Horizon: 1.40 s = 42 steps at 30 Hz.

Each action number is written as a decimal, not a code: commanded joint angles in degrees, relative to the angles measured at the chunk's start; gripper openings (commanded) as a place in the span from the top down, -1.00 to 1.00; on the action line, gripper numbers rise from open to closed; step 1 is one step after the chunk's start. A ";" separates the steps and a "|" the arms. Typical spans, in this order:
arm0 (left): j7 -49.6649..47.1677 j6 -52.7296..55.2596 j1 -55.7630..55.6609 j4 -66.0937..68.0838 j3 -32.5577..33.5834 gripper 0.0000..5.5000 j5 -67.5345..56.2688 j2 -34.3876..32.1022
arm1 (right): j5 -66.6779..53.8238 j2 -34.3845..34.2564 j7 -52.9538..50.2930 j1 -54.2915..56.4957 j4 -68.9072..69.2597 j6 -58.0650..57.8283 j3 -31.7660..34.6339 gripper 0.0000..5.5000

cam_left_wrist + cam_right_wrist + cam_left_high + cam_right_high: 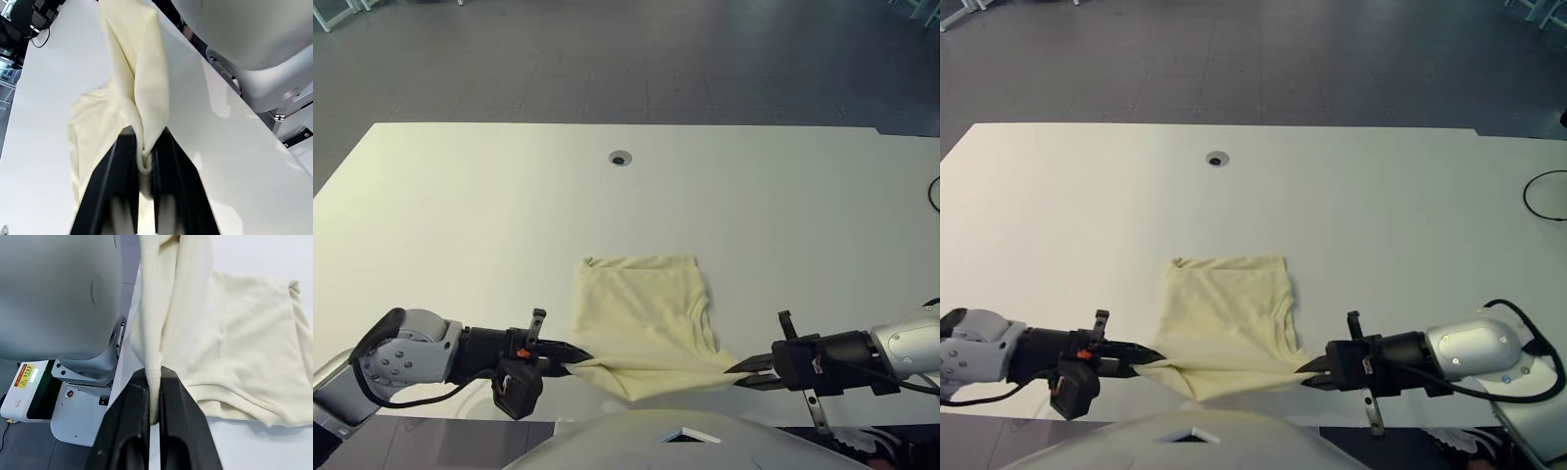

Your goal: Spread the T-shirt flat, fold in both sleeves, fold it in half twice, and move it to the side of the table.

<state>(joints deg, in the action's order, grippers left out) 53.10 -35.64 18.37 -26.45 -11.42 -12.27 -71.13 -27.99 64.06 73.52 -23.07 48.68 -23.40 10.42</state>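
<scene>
Lying on table: the pale yellow T-shirt (641, 313) was found at the 6 o'clock part of the white table (460, 196), close to the near edge, with its far hem laid flat and square.
Near edge of cloth: it was stretched between the two claws, and creases were drawn toward each pinch.
Left claw: the left gripper (570, 354) was closed on the T-shirt's 7 o'clock corner; in the left wrist view a fold of cloth was seen pinched between the black fingers (168, 161).
Right claw: the right gripper (739, 370) was clamped on the 5 o'clock corner; in the right wrist view the cloth was seen nipped between narrow fingers (178, 406).
Table hole: a round grommet (621, 158) was set at 12 o'clock from the T-shirt, well apart from it.
Cable: a black cable loop (1542, 196) was laid at the table's 3 o'clock edge.
</scene>
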 commanded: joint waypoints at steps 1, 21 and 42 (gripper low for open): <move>4.02 3.83 0.24 -0.24 2.01 0.95 -5.07 -1.70 | -4.11 2.46 0.91 5.61 -1.28 -2.80 0.85 0.99; 28.00 39.75 -31.46 16.68 -4.19 0.95 -21.77 12.60 | 3.69 -5.17 7.78 50.23 -31.97 -8.28 -25.90 0.99; 34.95 43.41 -54.59 58.19 -6.99 0.95 -5.04 32.88 | 18.87 -20.48 10.29 63.94 -64.32 0.38 -34.61 0.99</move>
<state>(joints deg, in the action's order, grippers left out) 88.43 9.24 -33.99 27.75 -19.14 -19.58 -39.57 -10.82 44.47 84.06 39.11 -12.82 -24.03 -24.02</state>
